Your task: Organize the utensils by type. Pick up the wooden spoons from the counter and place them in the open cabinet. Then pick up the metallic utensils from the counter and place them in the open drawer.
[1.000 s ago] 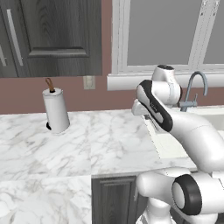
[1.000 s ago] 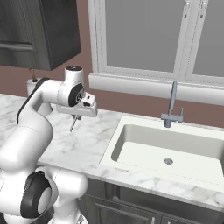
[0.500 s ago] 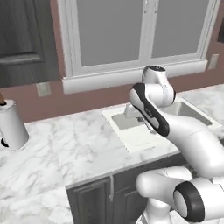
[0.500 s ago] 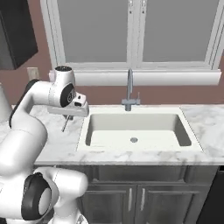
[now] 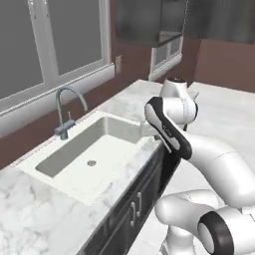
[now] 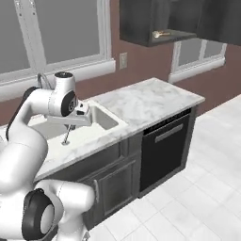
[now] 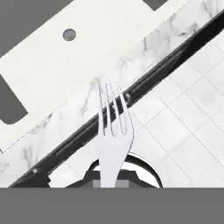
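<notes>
My gripper (image 6: pixel 70 126) is shut on a silver-white fork (image 6: pixel 66 137), one of the metallic utensils, which hangs tines down over the front rim of the sink (image 6: pixel 100 123). In the hand view the fork (image 7: pixel 112 131) rises from between my gripper (image 7: pixel 112 179) jaws, across the marble counter (image 7: pixel 144 48) edge and the tiled floor. The white marble counter (image 6: pixel 146 101) runs to the right. Above it an open dark cabinet (image 6: pixel 141 23) has a tan piece (image 6: pixel 162 34) on its shelf, too small to name. The open drawer is out of view.
A curved faucet (image 5: pixel 67 107) stands behind the sink (image 5: pixel 89 154). A black dishwasher front (image 6: pixel 164 146) sits under the counter's right end. Windows (image 6: pixel 61 33) line the wall. White tiled floor (image 6: pixel 207 188) spreads to the right.
The whole picture has shifted: the base has turned to the right, away from the paper towel roll. The fork stays in the shut gripper.
</notes>
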Controlling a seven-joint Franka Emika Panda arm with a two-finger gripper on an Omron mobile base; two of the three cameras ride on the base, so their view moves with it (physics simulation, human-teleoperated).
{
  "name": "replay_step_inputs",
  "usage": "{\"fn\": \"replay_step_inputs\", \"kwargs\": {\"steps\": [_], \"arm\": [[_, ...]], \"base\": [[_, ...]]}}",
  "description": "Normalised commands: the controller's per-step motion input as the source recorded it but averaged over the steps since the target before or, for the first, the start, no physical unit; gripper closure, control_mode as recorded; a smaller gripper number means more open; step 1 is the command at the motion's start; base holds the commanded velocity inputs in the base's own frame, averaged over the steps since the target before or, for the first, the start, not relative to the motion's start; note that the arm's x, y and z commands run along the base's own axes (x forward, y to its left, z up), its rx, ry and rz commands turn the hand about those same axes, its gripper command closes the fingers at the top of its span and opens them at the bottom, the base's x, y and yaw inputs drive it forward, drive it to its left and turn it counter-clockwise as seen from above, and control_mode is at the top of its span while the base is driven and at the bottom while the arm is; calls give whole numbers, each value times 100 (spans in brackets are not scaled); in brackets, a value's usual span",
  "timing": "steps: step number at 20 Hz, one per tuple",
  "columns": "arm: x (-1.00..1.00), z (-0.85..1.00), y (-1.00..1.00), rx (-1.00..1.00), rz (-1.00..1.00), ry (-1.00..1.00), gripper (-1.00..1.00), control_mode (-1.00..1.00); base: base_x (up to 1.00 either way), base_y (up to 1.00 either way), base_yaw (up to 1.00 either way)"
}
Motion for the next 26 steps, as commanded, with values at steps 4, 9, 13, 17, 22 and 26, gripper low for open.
{"fn": "replay_step_inputs", "kwargs": {"steps": [4,9,13,17,22,26], "arm": [[0,0,0,0,0,0,100,100],[0,0,0,0,0,0,100,100],[0,0,0,0,0,0,100,100],[0,0,0,0,0,0,100,100],[0,0,0,0,0,0,100,100],[0,0,0,0,0,0,100,100]], "base": [[0,0,-100],[0,0,-100],[0,-1,-100],[0,-4,-100],[26,-3,-90],[78,14,-56]]}}
